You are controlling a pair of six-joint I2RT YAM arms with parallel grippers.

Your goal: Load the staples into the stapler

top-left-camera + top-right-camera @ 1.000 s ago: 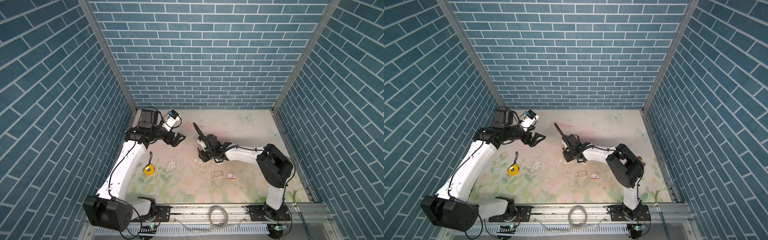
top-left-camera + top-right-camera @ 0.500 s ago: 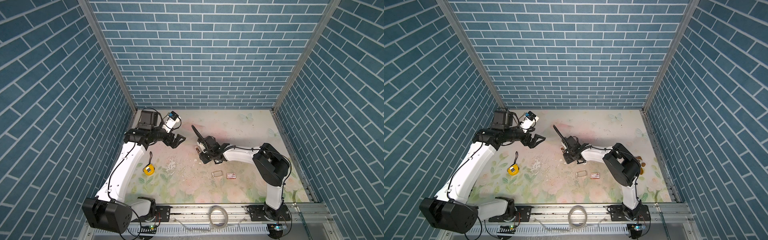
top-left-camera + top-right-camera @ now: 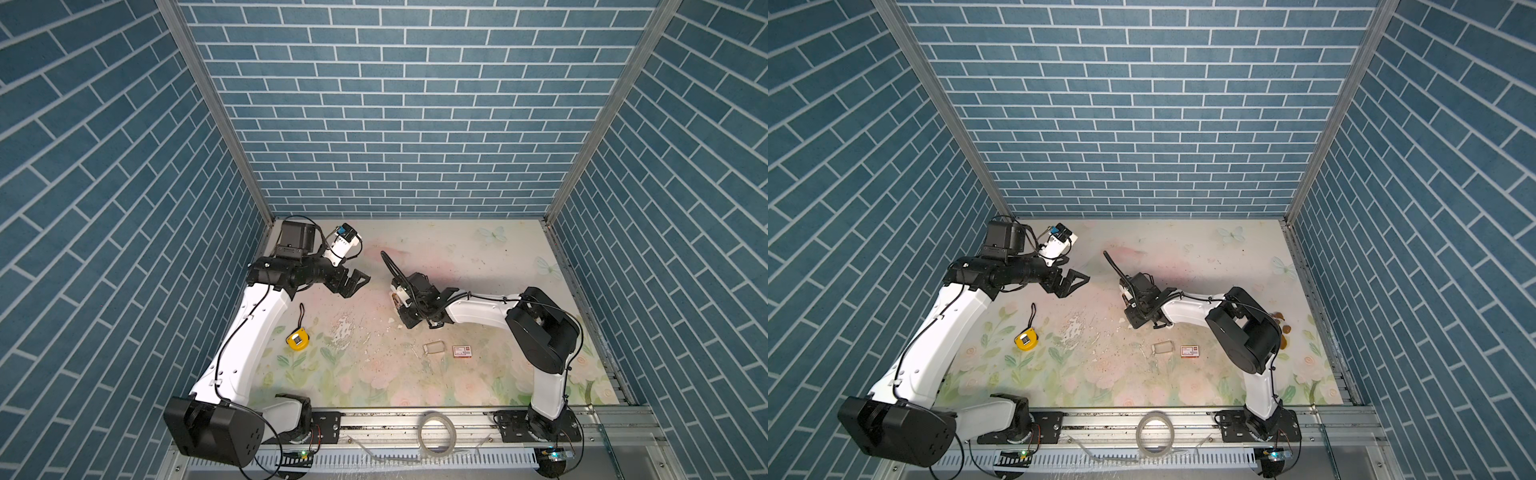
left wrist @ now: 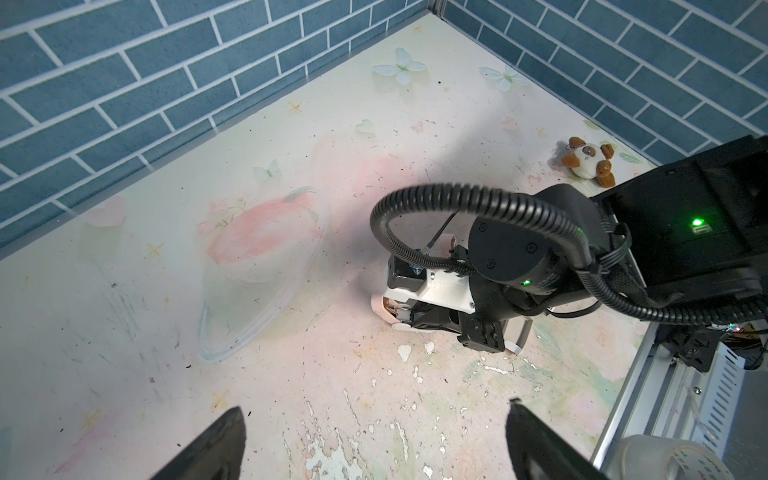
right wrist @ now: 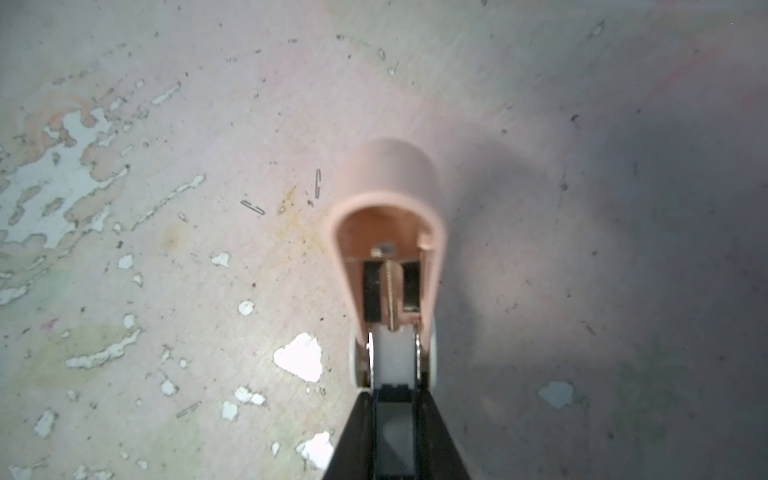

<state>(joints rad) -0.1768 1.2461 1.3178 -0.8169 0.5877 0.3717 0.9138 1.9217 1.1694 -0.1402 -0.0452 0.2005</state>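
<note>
My right gripper [image 5: 394, 397] clamps the peach stapler [image 5: 386, 178], swung open, spring [image 5: 390, 291] bare; left gripper [image 4: 374, 407], at its nine o'clock, gapes.

Robot lab cell, brick-print walls [image 3: 395, 124]

stapler [image 3: 395, 296] mostly hidden beneath right claw [image 3: 405, 307], left claw [image 4: 376, 405] cropped by edge

Two arms [image 3: 249, 328] [image 3: 478, 311], one stapler [image 5: 390, 178], one tape measure [image 3: 297, 339], one red-and-white box [image 3: 462, 352], one plush toy [image 4: 587, 161].
</note>
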